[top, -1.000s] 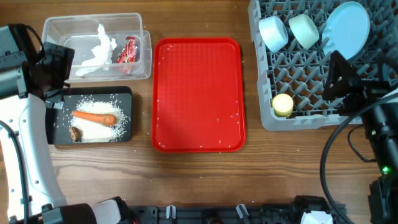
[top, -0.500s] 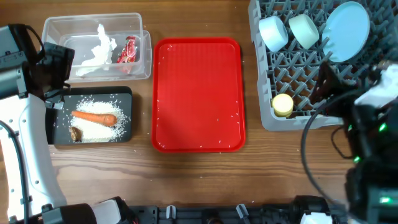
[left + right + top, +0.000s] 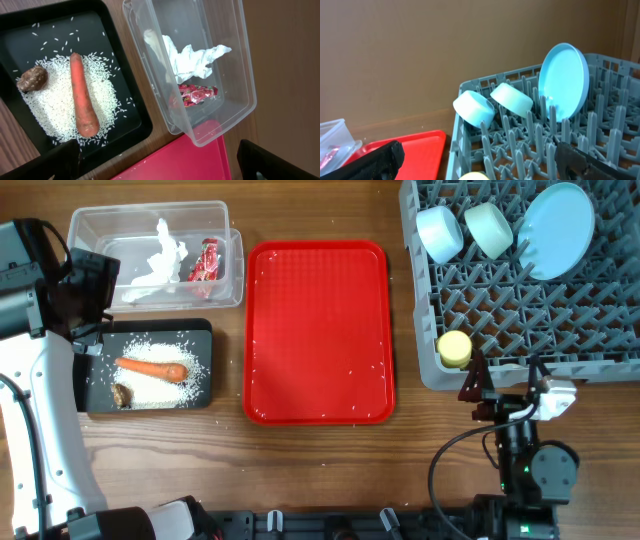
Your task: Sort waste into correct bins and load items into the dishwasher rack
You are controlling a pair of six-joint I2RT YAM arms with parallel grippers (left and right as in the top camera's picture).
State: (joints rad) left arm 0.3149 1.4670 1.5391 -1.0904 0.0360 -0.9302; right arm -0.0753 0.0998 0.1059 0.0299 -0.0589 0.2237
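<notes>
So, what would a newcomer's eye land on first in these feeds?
The bright red serving tray dominates mid-table. Right of it, the big grey rack holds a pale blue plate on edge. Left, an orange carrot lies on white rice in the black tray.

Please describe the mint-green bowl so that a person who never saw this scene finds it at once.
Find the big grey dishwasher rack on the right. Three pieces stand along its far edge: a pale blue bowl, the mint-green bowl, then a pale blue plate. It is the middle one, the only one tinted green.
</notes>
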